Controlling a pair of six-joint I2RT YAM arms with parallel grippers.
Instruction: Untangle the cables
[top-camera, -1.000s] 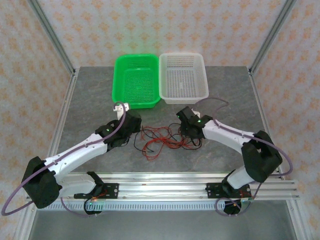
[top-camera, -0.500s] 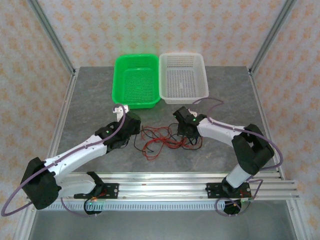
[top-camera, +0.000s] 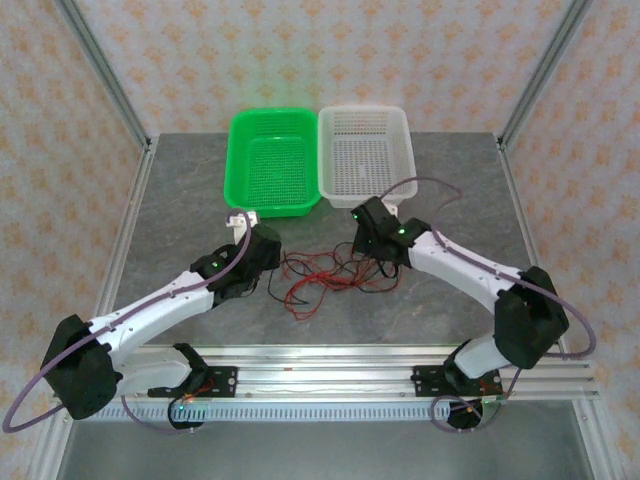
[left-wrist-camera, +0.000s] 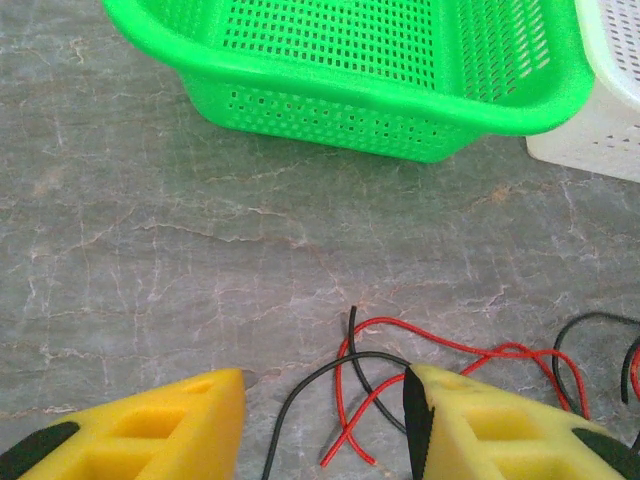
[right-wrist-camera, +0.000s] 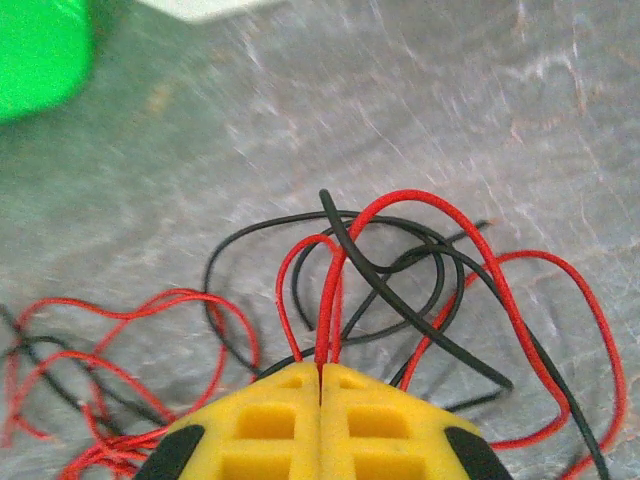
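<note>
I'm pinching a thin red loop of the tangled cables in my right gripper, left gripper gaping astride them, near the perforated green basket.

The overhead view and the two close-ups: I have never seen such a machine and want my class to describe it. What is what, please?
This is a robot with two arms bolted at the near edge of a grey table. The overhead view looks down from behind them. Each close-up comes from a camera on one wrist, so the yellow fingers at the bottom belong to that arm. On the table lie thin red and black cables in a tangle. Beyond them a green basket and a white basket stand side by side. The left end effector is open, its fingers on either side of some cable ends. The right end effector is shut on a red cable, pinching it.
</note>
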